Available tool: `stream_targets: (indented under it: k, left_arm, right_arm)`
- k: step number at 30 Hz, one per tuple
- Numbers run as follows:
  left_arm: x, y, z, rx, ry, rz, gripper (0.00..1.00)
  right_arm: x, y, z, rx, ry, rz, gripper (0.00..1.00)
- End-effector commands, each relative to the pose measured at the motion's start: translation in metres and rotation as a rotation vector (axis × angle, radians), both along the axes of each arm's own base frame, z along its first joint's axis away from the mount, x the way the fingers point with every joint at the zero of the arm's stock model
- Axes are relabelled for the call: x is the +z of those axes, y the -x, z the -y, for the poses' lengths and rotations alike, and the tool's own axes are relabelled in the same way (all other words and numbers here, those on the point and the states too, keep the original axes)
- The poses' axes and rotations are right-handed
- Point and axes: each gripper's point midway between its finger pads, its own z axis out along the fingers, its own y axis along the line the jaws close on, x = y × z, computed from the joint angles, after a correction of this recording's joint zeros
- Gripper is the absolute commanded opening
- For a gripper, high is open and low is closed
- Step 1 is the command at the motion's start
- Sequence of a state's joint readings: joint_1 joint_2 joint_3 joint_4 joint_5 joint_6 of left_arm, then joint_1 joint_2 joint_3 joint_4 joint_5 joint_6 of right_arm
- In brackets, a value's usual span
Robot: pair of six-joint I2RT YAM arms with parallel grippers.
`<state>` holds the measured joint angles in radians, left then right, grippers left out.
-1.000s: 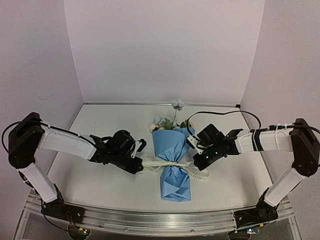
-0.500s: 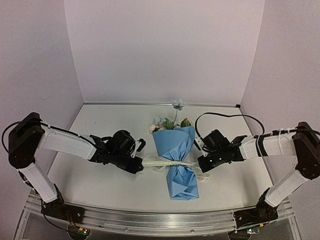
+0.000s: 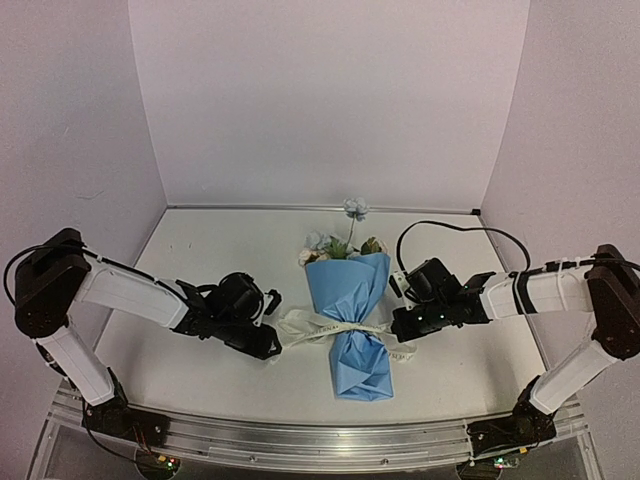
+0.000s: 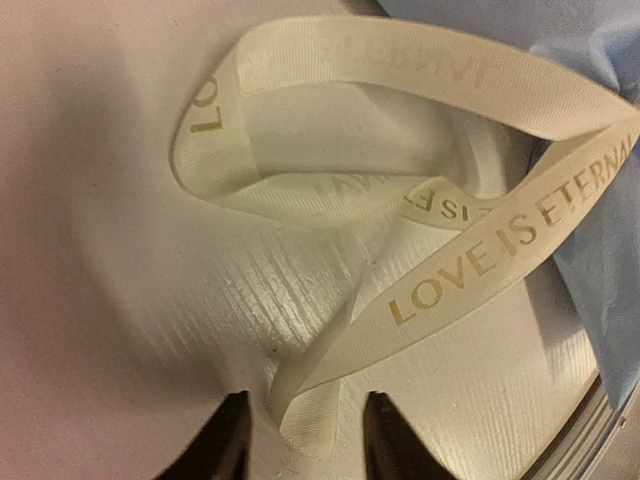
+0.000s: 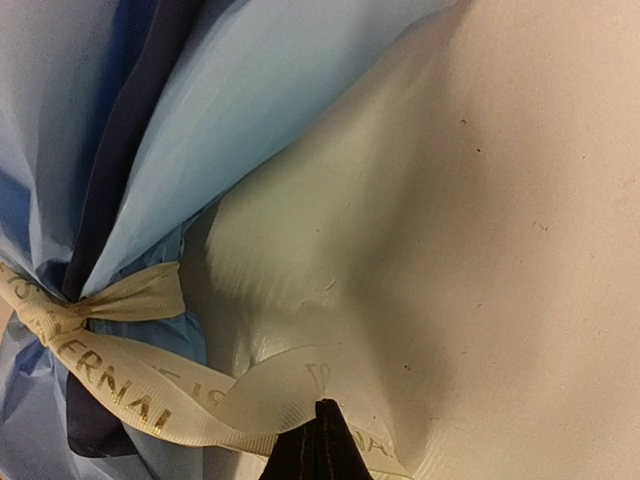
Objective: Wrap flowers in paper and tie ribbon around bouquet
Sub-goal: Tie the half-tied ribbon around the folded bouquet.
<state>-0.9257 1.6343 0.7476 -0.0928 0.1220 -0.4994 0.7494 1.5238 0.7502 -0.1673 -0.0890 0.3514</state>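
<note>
- Now that our left gripper (image 4: 305, 437) has parted its jaws, the ribbon (image 4: 470, 270) end lies loose between them, lower centre.
- Our right gripper (image 5: 316, 448) stays pinched on the other end.
- We judge the bouquet (image 3: 350, 295), mid-frame, tied.

Soft even overhead light; warm, shadowy wrist views, crisp ribbon (image 4: 480, 260) lettering, glare on table (image 4: 230, 300)

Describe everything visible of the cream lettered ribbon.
The cream-white woven ribbon, printed LOVE IS ETERNAL, cinches the blue paper bouquet at its waist. Its left tail loops slack on the table, its end lying between the left gripper's parted fingers. The shut right gripper pinches the right tail.
</note>
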Motion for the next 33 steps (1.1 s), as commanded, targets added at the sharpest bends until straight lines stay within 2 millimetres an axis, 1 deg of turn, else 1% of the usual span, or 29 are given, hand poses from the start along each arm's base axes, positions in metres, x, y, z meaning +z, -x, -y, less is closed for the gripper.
stream_targets:
  k: [1, 2, 4, 6, 9, 10, 11, 13, 14, 15, 16, 17, 20, 22, 24, 25, 29, 30, 33]
  left_arm:
    - [0.064, -0.020, 0.013, 0.045, 0.143, 0.147, 0.54]
    - [0.076, -0.020, 0.017, 0.037, 0.163, 0.167, 0.57]
    - [0.094, -0.019, 0.028, 0.001, 0.183, 0.197, 0.60]
    - [0.099, -0.016, 0.046, -0.051, 0.168, 0.206, 0.61]
    - [0.102, -0.012, 0.076, -0.120, 0.132, 0.217, 0.59]
    - [0.097, -0.009, 0.084, -0.142, 0.113, 0.211, 0.58]
    - [0.099, -0.007, 0.094, -0.161, 0.112, 0.216, 0.58]
    - [0.093, -0.003, 0.109, -0.194, 0.089, 0.217, 0.57]
    - [0.096, -0.002, 0.118, -0.208, 0.090, 0.224, 0.57]
    - [0.089, -0.001, 0.122, -0.217, 0.062, 0.218, 0.57]
    - [0.088, -0.001, 0.129, -0.226, 0.049, 0.218, 0.57]
    - [0.081, 0.002, 0.133, -0.241, 0.027, 0.210, 0.57]
    - [0.069, 0.001, 0.138, -0.235, -0.038, 0.219, 0.56]
    - [0.062, -0.002, 0.136, -0.220, -0.076, 0.223, 0.56]
    - [0.060, -0.003, 0.135, -0.217, -0.090, 0.226, 0.55]
    - [0.059, -0.003, 0.135, -0.216, -0.093, 0.227, 0.53]
    - [0.053, -0.002, 0.137, -0.223, -0.096, 0.216, 0.41]
    - [0.051, -0.001, 0.137, -0.225, -0.095, 0.211, 0.34]
    - [0.051, 0.000, 0.135, -0.223, -0.090, 0.206, 0.18]
  right_arm:
    - [0.021, -0.008, -0.019, -0.006, -0.084, 0.024, 0.00]
    - [0.022, -0.007, -0.019, -0.005, -0.087, 0.023, 0.00]
    - [0.024, -0.007, -0.019, -0.002, -0.087, 0.023, 0.00]
    - [0.026, -0.007, -0.019, 0.002, -0.082, 0.022, 0.00]
    - [0.028, -0.006, -0.020, 0.005, -0.085, 0.019, 0.00]
    - [0.028, -0.006, -0.020, 0.005, -0.085, 0.018, 0.00]
    - [0.028, -0.006, -0.020, 0.005, -0.086, 0.015, 0.00]
    - [0.029, -0.005, -0.021, 0.007, -0.090, 0.011, 0.00]
    - [0.029, -0.005, -0.021, 0.009, -0.091, 0.008, 0.00]
    - [0.030, -0.005, -0.021, 0.009, -0.089, 0.006, 0.00]
    - [0.030, -0.005, -0.021, 0.008, -0.088, 0.007, 0.00]
    - [0.031, -0.005, -0.021, 0.008, -0.088, 0.010, 0.00]
    - [0.034, -0.006, -0.020, 0.010, -0.083, 0.017, 0.00]
    - [0.035, -0.006, -0.019, 0.012, -0.080, 0.022, 0.00]
    - [0.036, -0.006, -0.019, 0.015, -0.080, 0.023, 0.00]
    - [0.036, -0.006, -0.019, 0.016, -0.081, 0.024, 0.00]
    - [0.038, -0.007, -0.019, 0.020, -0.076, 0.032, 0.00]
    - [0.039, -0.007, -0.019, 0.023, -0.072, 0.032, 0.00]
    - [0.039, -0.006, -0.017, 0.031, -0.057, 0.036, 0.00]
